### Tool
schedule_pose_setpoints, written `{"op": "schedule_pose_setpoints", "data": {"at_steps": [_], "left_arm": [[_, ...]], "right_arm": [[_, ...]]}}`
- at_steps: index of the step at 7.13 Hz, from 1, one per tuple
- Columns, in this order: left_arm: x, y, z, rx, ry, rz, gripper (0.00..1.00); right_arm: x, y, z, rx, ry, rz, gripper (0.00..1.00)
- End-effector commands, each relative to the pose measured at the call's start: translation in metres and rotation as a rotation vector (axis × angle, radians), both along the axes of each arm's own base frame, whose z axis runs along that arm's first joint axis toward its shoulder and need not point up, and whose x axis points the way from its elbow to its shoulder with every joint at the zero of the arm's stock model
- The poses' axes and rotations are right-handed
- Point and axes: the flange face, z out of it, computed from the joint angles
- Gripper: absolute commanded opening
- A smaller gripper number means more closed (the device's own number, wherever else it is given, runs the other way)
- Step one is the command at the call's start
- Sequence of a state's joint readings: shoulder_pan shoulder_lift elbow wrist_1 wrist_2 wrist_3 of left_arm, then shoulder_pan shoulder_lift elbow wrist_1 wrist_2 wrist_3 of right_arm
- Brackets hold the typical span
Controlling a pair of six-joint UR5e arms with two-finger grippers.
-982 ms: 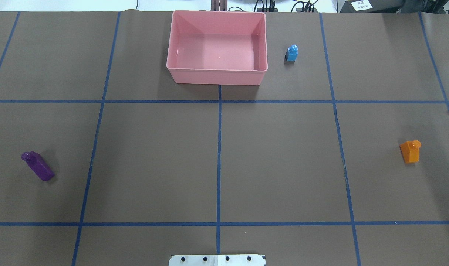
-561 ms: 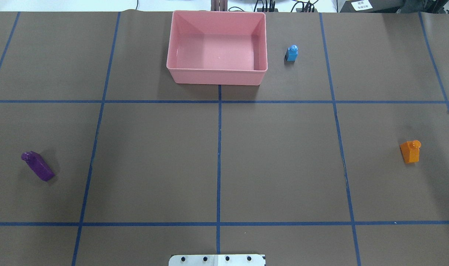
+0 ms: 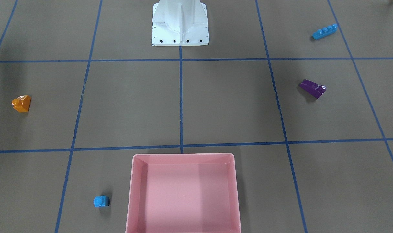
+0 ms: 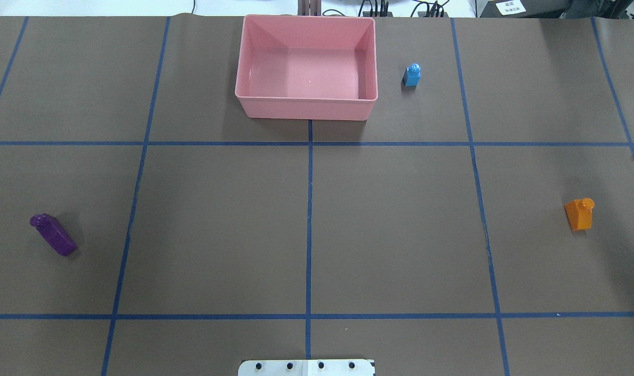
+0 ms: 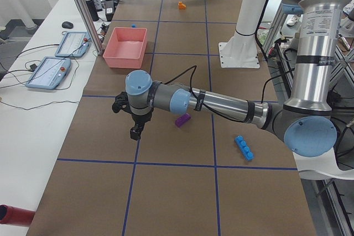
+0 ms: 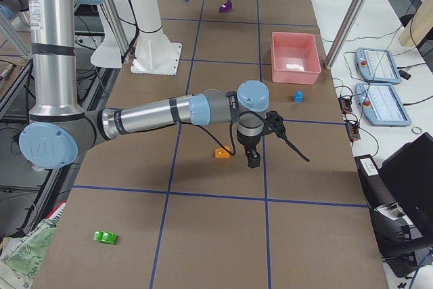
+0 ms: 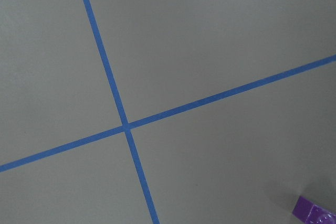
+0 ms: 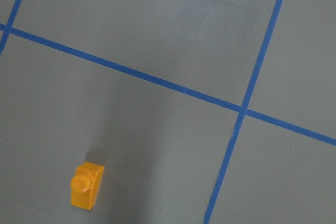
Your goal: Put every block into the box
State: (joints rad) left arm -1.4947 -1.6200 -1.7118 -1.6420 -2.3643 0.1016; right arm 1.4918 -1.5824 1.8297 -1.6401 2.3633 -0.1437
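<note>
Brown paper-covered table (image 4: 218,224) w/ shallow pink plastic tray (image 4: 306,109) at far-centre edge; my L gripper (image 5: 136,132) & R gripper (image 6: 252,159), jaw state can't tell; outside tray: long blue 4-stud plastic brick (image 3: 324,31), purple sloped brick (image 4: 53,235) nr L, orange brick (image 4: 578,215) by R, green 2-stud brick (image 6: 105,237), tiny blue 1-stud cube (image 4: 412,75).

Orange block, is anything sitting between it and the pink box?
Nothing visible blocks it. Only table surface lies between the orange block and the pink box; the small blue cube stands beside the box's right wall, off the direct line.

Silver arm tubes (image 5: 221,102), blue-capped grey joints (image 5: 303,135), black cable (image 6: 292,147), white pedestal (image 3: 180,26).
</note>
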Motion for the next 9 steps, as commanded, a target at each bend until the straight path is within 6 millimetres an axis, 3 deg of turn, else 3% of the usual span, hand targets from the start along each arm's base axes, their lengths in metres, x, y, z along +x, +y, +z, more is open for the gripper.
{"op": "schedule_pose_setpoints", "data": {"at_steps": [1,2,3,4,5,6,7,9], "left_arm": [[0.001,-0.007,0.028,0.037,0.005,-0.007,1.00],[0.001,-0.009,0.035,0.043,0.011,-0.025,1.00],[0.002,-0.009,0.034,0.033,0.015,-0.040,1.00],[0.002,-0.009,0.033,0.035,0.016,-0.041,1.00],[0.002,-0.009,0.033,0.035,0.017,-0.041,1.00],[0.002,-0.009,0.033,0.034,0.018,-0.042,1.00],[0.002,-0.009,0.033,0.034,0.018,-0.042,1.00],[0.002,-0.009,0.032,0.035,0.019,-0.041,1.00]], "right_arm": [[-0.059,-0.007,-0.016,-0.067,-0.038,0.050,1.00],[-0.099,-0.004,-0.020,-0.112,-0.022,0.103,1.00],[-0.147,0.010,-0.013,-0.099,0.028,0.189,1.00],[-0.182,0.034,0.010,-0.103,0.021,0.237,1.00],[-0.200,0.046,0.035,-0.108,-0.021,0.252,1.00],[-0.203,0.060,0.076,-0.088,-0.043,0.249,1.00],[-0.204,0.063,0.086,-0.089,-0.057,0.264,1.00],[-0.229,0.072,0.087,-0.091,-0.035,0.250,1.00]]}}
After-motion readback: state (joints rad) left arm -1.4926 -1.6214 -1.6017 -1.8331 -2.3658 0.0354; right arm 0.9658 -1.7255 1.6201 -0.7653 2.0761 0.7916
